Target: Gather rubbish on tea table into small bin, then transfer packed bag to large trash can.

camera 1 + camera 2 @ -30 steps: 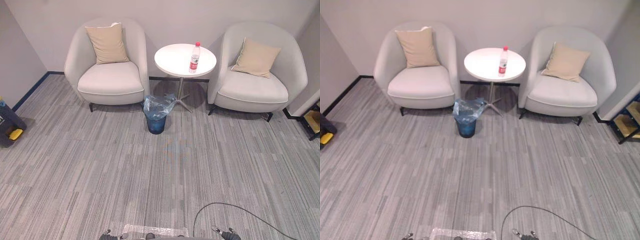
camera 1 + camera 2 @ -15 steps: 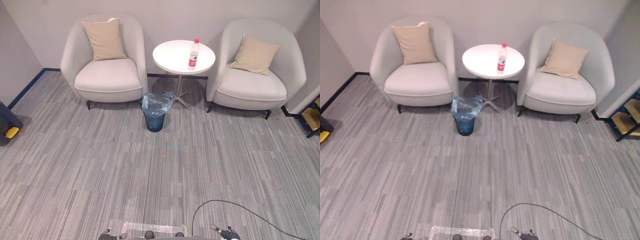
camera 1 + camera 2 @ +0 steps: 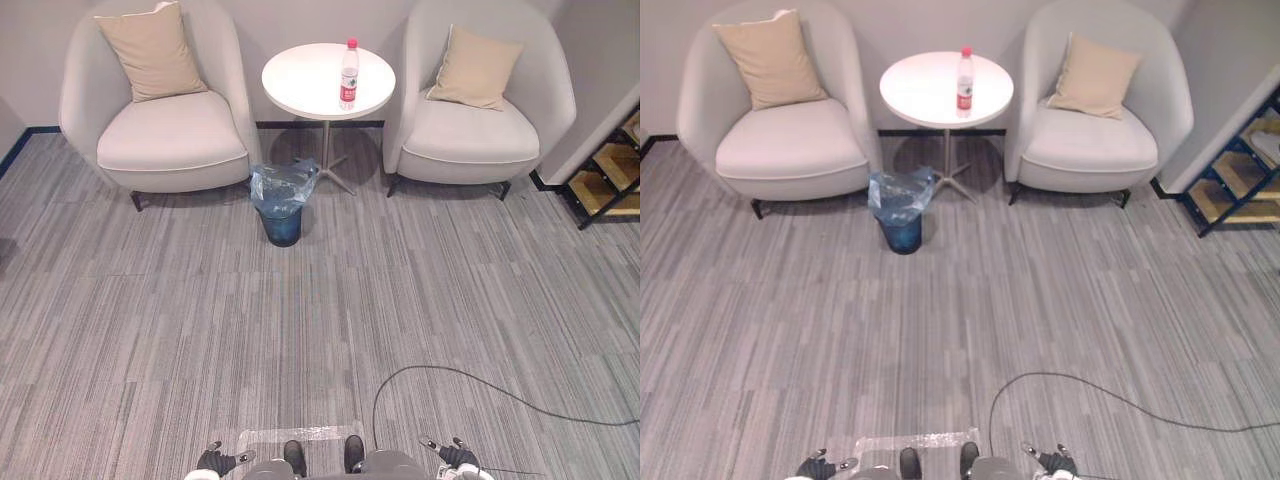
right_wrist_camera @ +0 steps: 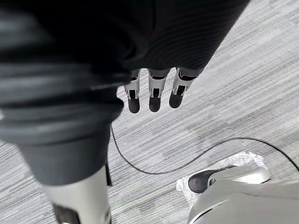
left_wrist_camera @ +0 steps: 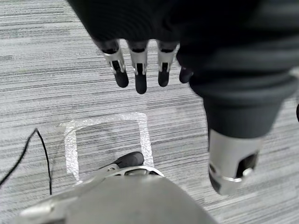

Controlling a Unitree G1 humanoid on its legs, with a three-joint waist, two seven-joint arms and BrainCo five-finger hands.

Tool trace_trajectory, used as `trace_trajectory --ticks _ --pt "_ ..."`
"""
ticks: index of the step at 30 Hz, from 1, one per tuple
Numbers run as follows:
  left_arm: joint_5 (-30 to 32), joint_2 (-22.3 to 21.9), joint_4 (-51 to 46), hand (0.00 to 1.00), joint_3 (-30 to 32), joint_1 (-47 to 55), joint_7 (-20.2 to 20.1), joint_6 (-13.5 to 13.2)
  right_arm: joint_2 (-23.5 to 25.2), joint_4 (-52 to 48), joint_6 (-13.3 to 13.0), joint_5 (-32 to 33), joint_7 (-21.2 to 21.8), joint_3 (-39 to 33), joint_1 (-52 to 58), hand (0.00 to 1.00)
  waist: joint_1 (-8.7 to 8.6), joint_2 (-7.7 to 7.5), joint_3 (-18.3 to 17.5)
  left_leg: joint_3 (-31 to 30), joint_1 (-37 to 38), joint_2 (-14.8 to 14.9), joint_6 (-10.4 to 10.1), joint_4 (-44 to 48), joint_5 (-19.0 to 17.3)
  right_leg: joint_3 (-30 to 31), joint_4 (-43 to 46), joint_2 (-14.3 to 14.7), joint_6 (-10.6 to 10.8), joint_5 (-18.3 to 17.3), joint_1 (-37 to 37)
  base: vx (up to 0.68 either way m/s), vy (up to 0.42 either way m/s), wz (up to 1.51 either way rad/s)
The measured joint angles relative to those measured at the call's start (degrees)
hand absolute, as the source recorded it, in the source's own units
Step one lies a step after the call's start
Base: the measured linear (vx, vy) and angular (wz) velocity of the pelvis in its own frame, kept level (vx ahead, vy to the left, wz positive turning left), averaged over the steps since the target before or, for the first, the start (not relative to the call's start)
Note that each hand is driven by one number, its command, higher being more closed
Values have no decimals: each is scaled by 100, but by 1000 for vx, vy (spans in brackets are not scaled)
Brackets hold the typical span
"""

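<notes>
1. Task area. A round white tea table [image 3: 300,75] stands on a single pedestal against the far wall, between 2 light-grey armchairs: the left armchair [image 3: 170,145] and the right armchair [image 3: 470,140]. Each armchair carries 1 beige cushion leaning on its backrest: left cushion [image 3: 153,50], right cushion [image 3: 475,68].

2. Task items. 1 clear plastic bottle [image 3: 348,75] with a red cap and a red label stands upright on the tea table, toward the side nearer the right armchair. The small bin [image 3: 282,225] is dark blue and stands on the grey striped carpet [image 3: 300,320] in front of the table, just beside the front corner of the left armchair. A translucent bag liner [image 3: 283,185] sits in the bin, its loose edge bunched over the rim.

3. Hands. The left hand [image 5: 139,70] hangs low beside the body, fingers straight and pointing at the carpet, holding nothing. The right hand [image 4: 154,91] hangs in the same way, fingers extended side by side, holding nothing. Both hands are well apart from the table, the bottle and the bin.

4. Surroundings. A clear tape outline [image 5: 107,120] forms a rectangle on the carpet below the left hand. A blue-framed shelf unit [image 3: 1230,185] with wooden shelves stands at the robot's far right, beyond the right armchair.
</notes>
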Motion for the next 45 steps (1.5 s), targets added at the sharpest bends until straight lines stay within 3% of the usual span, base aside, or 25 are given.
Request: trace_trajectory --ticks 2,3,5,7,10,12,13,15,16,19,20,21,23,25,27,29,30,31,33,34,37,38,39,43,45 --pt "-48 -92 -229 0 455 8 1 8 17 -66 -30 31 -25 1 36 0 15 -9 38 159 -719 333 -4 1720 -125 3 112 23 -79 -106 58 137 -109 -5" --pt "-118 -199 -372 0 679 45 33 3 4 -251 -40 125 -55 -8 137 0 65 87 120 152 -1192 622 88 2894 -53 41 225 76 -160 -143 261 195 -63 -14" --pt "-171 -271 -456 0 789 122 50 -9 4 -404 -38 223 -99 -6 191 0 71 107 147 138 -1379 750 -25 3311 -297 145 276 46 -198 -273 473 243 -2 -21" --pt "-208 -302 -554 0 824 151 49 -18 9 -440 -39 224 -114 -5 177 0 99 117 147 78 -1587 739 -86 3136 -341 266 248 -39 -189 -349 574 238 72 -38" --pt "-219 -315 -570 0 827 130 59 -76 69 -444 -38 225 -162 6 102 0 230 100 155 -70 -1801 438 -12 1923 -189 531 167 -292 -98 -539 656 219 147 -41" --pt "-278 -395 -533 0 815 193 94 -101 118 -395 -39 223 -170 60 40 0 290 184 106 -612 -1694 129 -58 608 392 803 183 -425 136 -849 689 276 270 -55" --pt "-311 -393 -497 0 816 246 98 -97 116 -357 -35 223 -169 66 31 0 314 181 98 -610 -1664 97 17 634 580 878 187 -446 175 -909 727 429 393 -62" --pt "-327 -241 -486 0 832 271 121 -93 314 -316 -33 199 -166 66 29 0 381 -121 -81 -327 -1685 -148 205 877 228 995 422 -778 277 -949 681 517 345 -41" --pt "-327 -234 -486 0 832 270 122 -93 322 -318 -34 202 -166 68 33 0 385 -144 -95 -305 -1672 -165 218 881 193 997 506 -797 280 -947 636 433 217 -29" --pt "-331 -148 -466 0 729 307 147 -76 331 -606 90 192 -165 284 -72 0 417 -236 -151 -17 -1090 -286 398 690 -42 1026 2471 -968 825 -714 -118 386 185 -44" --pt "-331 -75 -473 0 491 309 148 -75 294 -1171 128 -72 -172 662 -255 0 353 -218 -141 102 -733 -310 415 452 -109 990 3500 -996 1162 -561 -570 270 115 -41" --pt "-327 -56 -473 0 415 296 144 -76 276 -1400 95 -181 -200 827 -346 0 352 -204 -132 152 -614 -311 416 369 -120 922 3779 -1005 1140 -571 -729 322 121 -53" --pt "-341 -17 -468 0 56 144 160 -85 221 -2252 -261 -685 -404 1390 -798 0 316 -47 -87 315 -95 -239 413 62 -126 64 4362 -1221 719 -771 -1287 368 64 -31" --pt "-442 -114 -485 0 -69 15 179 -124 239 -2381 -374 -944 -497 1616 -1225 0 357 176 1 353 213 16 413 6 -126 -582 3775 -1187 473 -913 -1495 298 -30 -16" --pt "-451 -145 -493 0 -107 6 253 -131 244 -2375 -393 -1154 -504 1697 -1364 0 328 257 23 281 414 162 412 -23 -125 -618 2829 -981 432 -796 -1687 286 -114 3" --pt "-494 -94 -485 0 -105 27 284 -131 221 -2204 -378 -1145 -513 1643 -1394 0 298 171 -5 169 539 109 376 -47 -141 -322 1612 -803 415 -64 -1754 280 -161 30" --pt "-515 -23 -478 0 -102 46 284 -134 223 -2093 -366 -1142 -519 1611 -1314 0 275 10 -71 27 560 -42 291 -46 -175 -104 1040 -772 300 769 -1770 344 -220 25" --pt "-557 -47 -360 0 -89 -6 295 -121 99 -1840 -343 -1142 -517 1581 -1232 0 309 59 -38 -330 720 -7 -10 -46 -373 -64 1221 -674 232 894 -1813 391 -250 10" --pt "-543 -266 -294 0 -86 5 290 -125 -111 -1753 -240 -1139 -520 1532 -1101 0 275 417 -77 -645 643 309 -189 42 -505 -198 1150 -423 166 660 -1785 303 -190 -5" --pt "-540 -288 -282 0 -86 -2 286 -122 -135 -1746 -238 -1138 -521 1507 -1070 0 239 457 -76 -691 589 362 -224 153 -527 -243 1126 -376 143 597 -1776 263 -196 16" --pt "-527 -300 -249 0 95 -77 279 -118 -201 -1686 -204 -1131 -580 1422 -785 0 188 532 56 -1189 -365 769 -319 2529 -344 -453 978 -160 25 282 -1288 284 -204 27" --pt "-530 -318 -290 0 203 -32 286 -114 -185 -1695 -191 -1129 -626 1454 -684 0 227 475 113 -1270 -675 937 -247 3553 -29 -495 969 -101 -134 105 -954 273 -91 5" --pt "-526 -292 -336 0 210 -2 284 -116 -151 -1715 -192 -1129 -659 1465 -672 0 255 465 135 -1197 -914 995 -179 4066 -95 -497 947 -91 -169 -36 -698 329 -102 3" --pt "-433 -312 -477 0 200 -8 285 -110 -56 -1805 -218 -1127 -738 1277 -715 0 367 453 143 -684 -1606 830 -8 3633 -439 -458 543 -197 -133 -108 -181 272 18 -3" --pt "-418 -315 -512 0 179 -25 289 -106 -12 -1799 -219 -1127 -762 1199 -736 0 385 419 171 -517 -1678 289 -57 1609 -202 -415 418 -455 136 -170 27 314 134 -6"
